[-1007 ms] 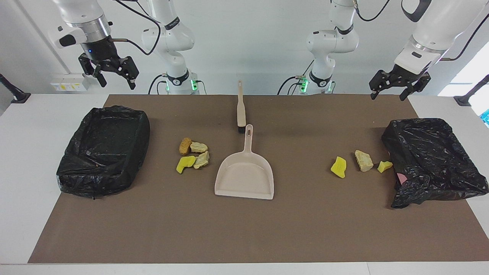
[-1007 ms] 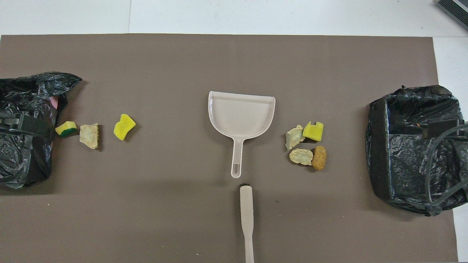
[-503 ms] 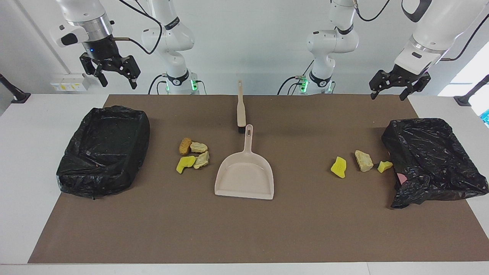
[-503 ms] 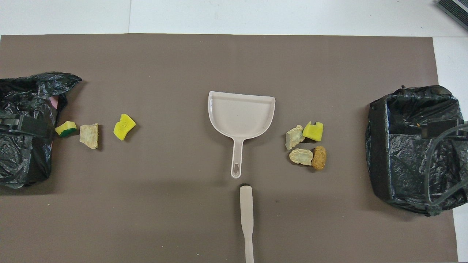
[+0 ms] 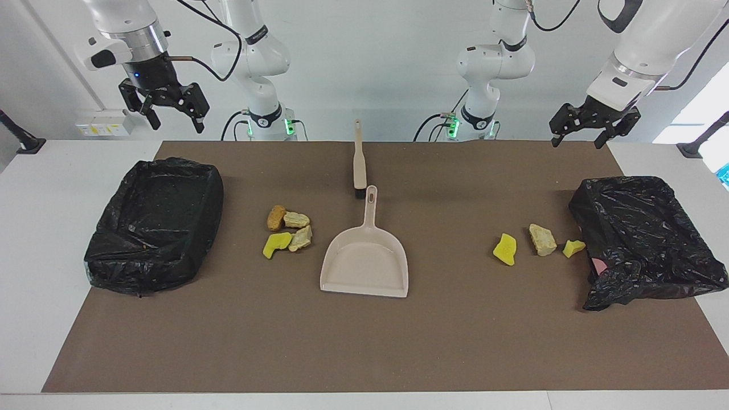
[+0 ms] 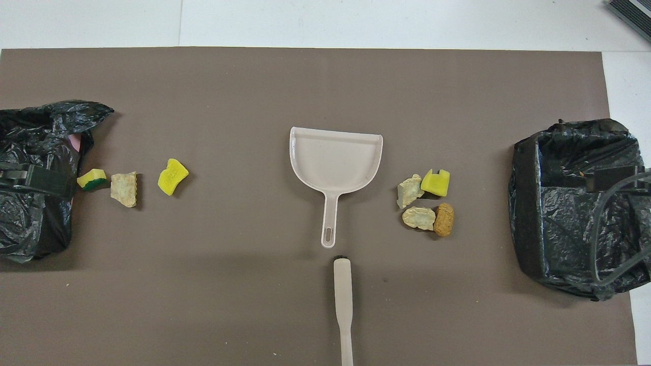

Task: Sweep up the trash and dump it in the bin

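Both jaws open, empty, raised: left gripper [image 5: 586,126], right gripper [image 5: 165,108]. Trash [image 5: 287,230] beside dustpan [image 5: 364,267].

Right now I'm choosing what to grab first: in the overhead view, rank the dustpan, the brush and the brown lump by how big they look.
1. Dustpan, largest.
2. Brush, partly cut off at the frame's edge.
3. Brown lump, clearly smallest.
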### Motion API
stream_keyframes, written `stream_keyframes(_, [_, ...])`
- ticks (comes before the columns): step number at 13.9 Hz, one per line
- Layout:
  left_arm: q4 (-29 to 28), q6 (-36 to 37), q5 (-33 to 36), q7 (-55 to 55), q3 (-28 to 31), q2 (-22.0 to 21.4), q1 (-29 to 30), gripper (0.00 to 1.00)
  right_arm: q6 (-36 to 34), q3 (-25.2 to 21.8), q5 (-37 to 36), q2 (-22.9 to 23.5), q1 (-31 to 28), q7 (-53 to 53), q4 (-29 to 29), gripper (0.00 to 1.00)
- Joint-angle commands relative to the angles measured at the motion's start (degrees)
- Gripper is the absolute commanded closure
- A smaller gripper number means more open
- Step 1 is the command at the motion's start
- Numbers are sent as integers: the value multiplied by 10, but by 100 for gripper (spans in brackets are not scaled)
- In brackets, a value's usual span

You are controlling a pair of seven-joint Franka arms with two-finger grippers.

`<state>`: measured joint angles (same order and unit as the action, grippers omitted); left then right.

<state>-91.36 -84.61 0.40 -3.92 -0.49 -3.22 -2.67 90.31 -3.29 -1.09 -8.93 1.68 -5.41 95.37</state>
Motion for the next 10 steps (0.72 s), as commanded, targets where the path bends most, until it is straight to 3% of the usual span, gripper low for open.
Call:
stream_keyframes(1, [-36,-4,3,-7,2,-28,-3,0,3,0,7,5,-11,14,-5,0])
stream_keyframes(5, [-60,-12,-1,-8,0,-35,-7,0,0,0,11,2,-12,8,0,0])
stream_keyframes(8, [-110,-52,-31,-8,-1,-53,-8,0,0,0,13,1,-12,8,3,0])
stream_keyframes(10, [-154,-88,-42,-7,-1,-69,-41,0,-2,0,13,1,-12,7,3,0])
